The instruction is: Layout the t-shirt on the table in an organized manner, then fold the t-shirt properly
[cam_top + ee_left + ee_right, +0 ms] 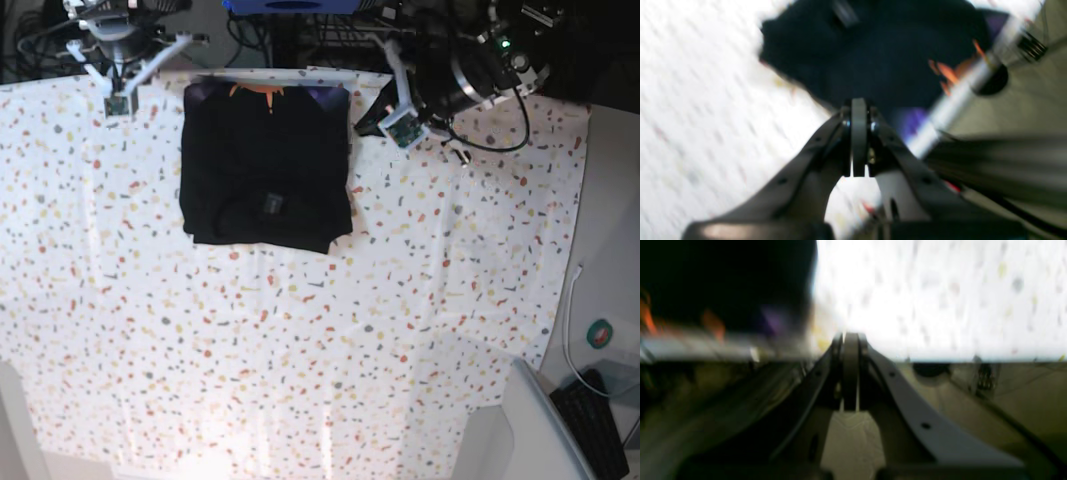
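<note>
Bare speckled table [300,380] below folded t-shirt [265,165] at far edge.

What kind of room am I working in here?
Probably a lab or workshop: two arms at a speckled table, cables behind it, a keyboard beside. A folded t-shirt lies there.

Both wrist views motion-blurred, t-shirt [873,56] print smeared, tag [271,204] unreadable

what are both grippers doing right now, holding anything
left gripper: closed, empty, above the table beside the folded t-shirt.
right gripper: closed, empty, at the table's edge.
</note>
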Robot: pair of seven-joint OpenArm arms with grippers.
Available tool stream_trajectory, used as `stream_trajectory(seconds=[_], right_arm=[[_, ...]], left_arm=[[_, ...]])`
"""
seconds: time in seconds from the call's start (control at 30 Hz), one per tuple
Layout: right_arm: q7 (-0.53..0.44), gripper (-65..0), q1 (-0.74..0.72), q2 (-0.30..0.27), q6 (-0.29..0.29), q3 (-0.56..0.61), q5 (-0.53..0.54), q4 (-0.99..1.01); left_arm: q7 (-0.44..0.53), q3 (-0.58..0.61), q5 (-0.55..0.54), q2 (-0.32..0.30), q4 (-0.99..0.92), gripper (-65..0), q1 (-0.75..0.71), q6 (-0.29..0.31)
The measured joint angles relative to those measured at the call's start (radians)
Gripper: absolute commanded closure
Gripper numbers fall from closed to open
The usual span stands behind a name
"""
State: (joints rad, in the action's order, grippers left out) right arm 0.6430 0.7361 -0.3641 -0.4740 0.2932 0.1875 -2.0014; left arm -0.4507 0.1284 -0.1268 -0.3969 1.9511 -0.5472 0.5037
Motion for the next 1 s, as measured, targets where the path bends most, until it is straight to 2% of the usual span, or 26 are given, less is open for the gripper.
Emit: stream_trajectory(seconds=[0.13,0.27,0.33,0.43,0.47,0.5,0.57,0.6,0.63,0.7,0.73,0.8,0.87,0.9,0.97,1.0], right_arm=[[-0.012,0.0,0.152,-0.035,-0.008,-0.087,-0.011,-0.002],[-0.008,0.0,0.333,-0.019,0.001,-0.129,-0.002,0.016],[-0.015,0.0,0.341,-0.019,0.006,-0.126,0.006,0.091],[-0.173,0.0,0.266,-0.018,0.026,-0.126,-0.007,0.284],[-0.211,0.0,0.237,-0.019,0.053,-0.125,-0.012,0.355],[-0.262,0.0,0.2,-0.026,0.122,-0.114,-0.014,0.439],[-0.326,0.0,0.127,-0.032,0.277,-0.054,-0.006,0.595],[-0.348,0.0,0.081,-0.023,0.343,-0.016,0.029,0.682],[-0.367,0.0,0.039,-0.014,0.38,0.025,0.084,0.77],[-0.409,0.0,-0.079,0.004,0.481,0.1,0.215,0.985],[-0.443,0.0,-0.146,0.014,0.501,0.137,0.265,1.117],[-0.532,0.0,-0.307,0.058,0.537,0.194,0.307,1.445],[-0.748,0.0,-0.451,0.127,0.607,0.239,0.309,1.785],[-0.885,0.0,-0.492,0.164,0.616,0.251,0.31,1.91],[-1.099,0.0,-0.491,0.21,0.634,0.257,0.309,1.978],[-1.126,0.0,-0.482,0.224,0.638,0.257,0.307,1.975]], left_arm=[[0.003,-0.143,0.017,-0.005,0.0,0.0,-0.177,-0.007],[0.15,-0.222,0.001,-0.002,-0.003,0.0,-0.395,-0.002],[0.188,-0.235,0.005,0.01,-0.043,0.0,-0.471,-0.003],[0.252,-0.237,0.011,0.072,-0.157,0.0,-0.48,-0.004],[0.288,-0.233,0.023,0.091,-0.217,0.0,-0.467,-0.006],[0.332,-0.226,0.047,0.109,-0.289,0.0,-0.444,-0.003],[0.393,-0.199,0.18,0.163,-0.489,0.0,-0.377,-0.009],[0.412,-0.192,0.26,0.193,-0.61,0.0,-0.334,-0.018],[0.455,-0.179,0.32,0.216,-0.733,0.0,-0.298,-0.037],[0.545,-0.182,0.387,0.263,-0.993,0.0,-0.199,-0.069],[0.605,-0.184,0.401,0.284,-1.128,0.0,-0.15,-0.101],[0.731,-0.178,0.389,0.302,-1.428,0.0,-0.016,-0.105],[0.837,-0.179,0.389,0.31,-1.771,0.0,0.146,-0.111],[0.901,-0.179,0.391,0.308,-1.925,0.0,0.223,-0.124],[0.972,-0.182,0.407,0.297,-1.95,0.0,0.273,-0.12],[1.0,-0.188,0.38,0.296,-1.948,0.0,0.287,-0.122]])
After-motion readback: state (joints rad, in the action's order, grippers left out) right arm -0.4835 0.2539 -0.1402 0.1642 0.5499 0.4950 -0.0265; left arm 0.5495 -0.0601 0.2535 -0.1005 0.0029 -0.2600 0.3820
